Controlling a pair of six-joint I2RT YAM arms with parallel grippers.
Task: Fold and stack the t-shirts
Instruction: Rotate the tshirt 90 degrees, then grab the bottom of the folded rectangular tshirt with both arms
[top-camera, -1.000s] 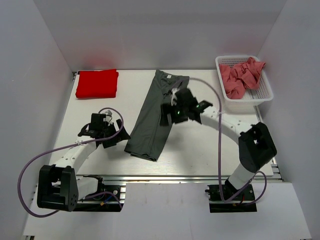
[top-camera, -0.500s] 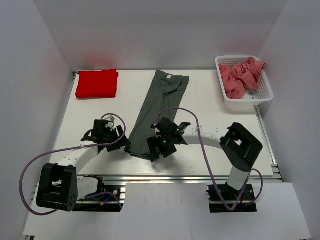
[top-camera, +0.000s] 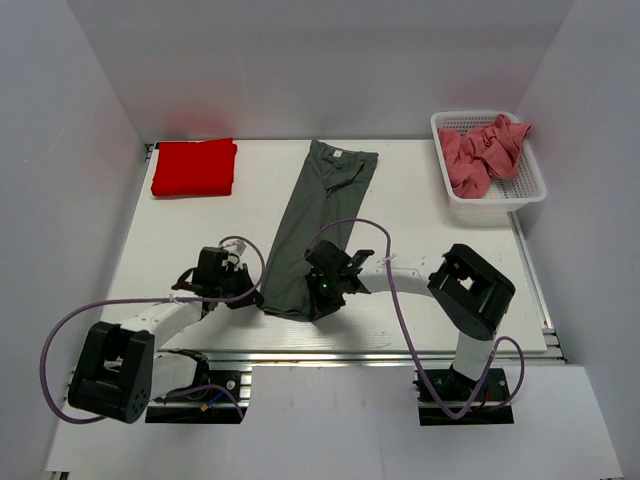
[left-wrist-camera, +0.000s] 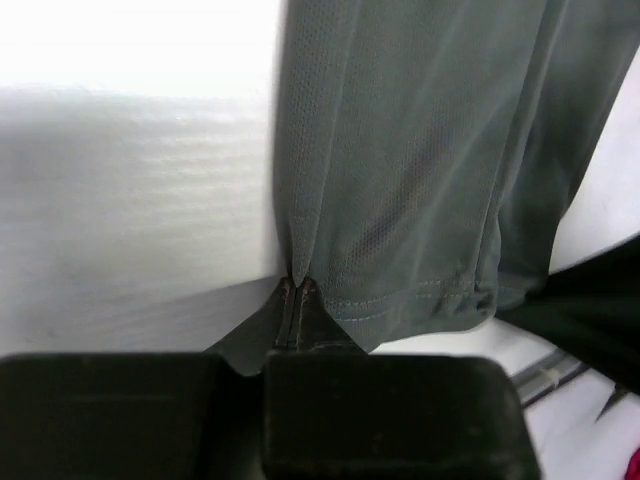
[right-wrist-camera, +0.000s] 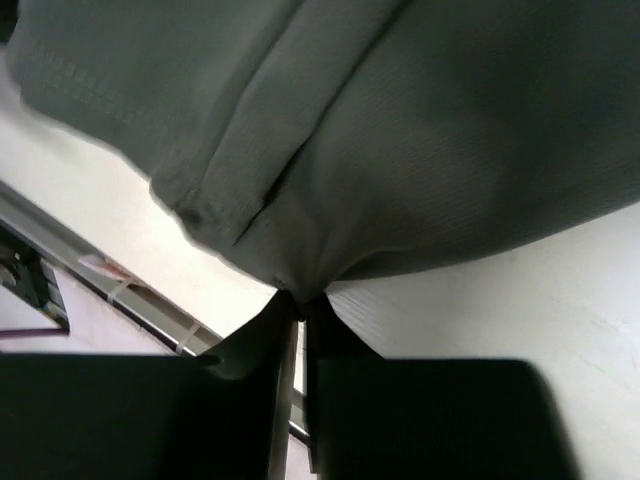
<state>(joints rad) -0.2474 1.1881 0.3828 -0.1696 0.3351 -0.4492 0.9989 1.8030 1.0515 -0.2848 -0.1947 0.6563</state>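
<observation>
Dark grey t-shirt (top-camera: 322, 210) is lying on the table (top-camera: 420, 250), folded lengthwise into a long narrow strip. It is running from the far middle toward the near edge, slanting a little left as it comes nearer. Collar end is sitting far, hem end near.

Left tool (top-camera: 258, 298) is resting low at the near left corner of the strip. In its wrist view the fingers are pressing together on the hem corner. The cloth is pinched between them and the stitched hem is running off to the right.

Right tool (top-camera: 318, 300) is sitting at the near right corner of the same hem. In its wrist view the fingers are clamping a gathered bit of grey cloth, with folds fanning out from the pinch.

Red t-shirt (top-camera: 194, 167) is lying folded in a flat rectangle at the far left corner, well apart from the grey one.

Pink t-shirts (top-camera: 480, 155) are lying crumpled in the white mesh basket (top-camera: 500, 205) at the far right, with one edge hanging over its far rim.
</observation>
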